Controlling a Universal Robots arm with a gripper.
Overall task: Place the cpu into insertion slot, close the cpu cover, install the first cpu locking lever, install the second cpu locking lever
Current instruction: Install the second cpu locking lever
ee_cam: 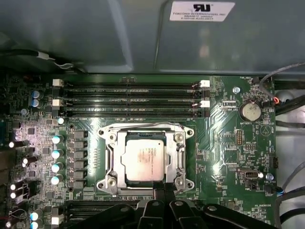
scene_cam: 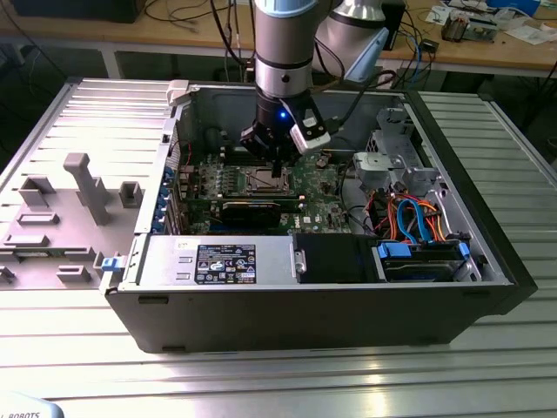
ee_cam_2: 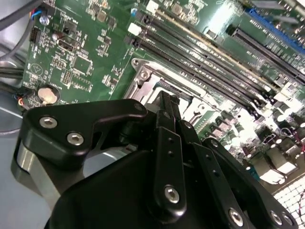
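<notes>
Ribbed metal table [scene_cam: 78,104] under an open computer case [scene_cam: 487,261].

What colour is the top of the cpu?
Dull silver-grey, seen best in the first wrist view: the cpu.

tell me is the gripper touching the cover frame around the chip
Cannot tell. In the first wrist view the gripper tips meet the edge of the cover frame, but neither contact nor a gap shows plainly.
</notes>
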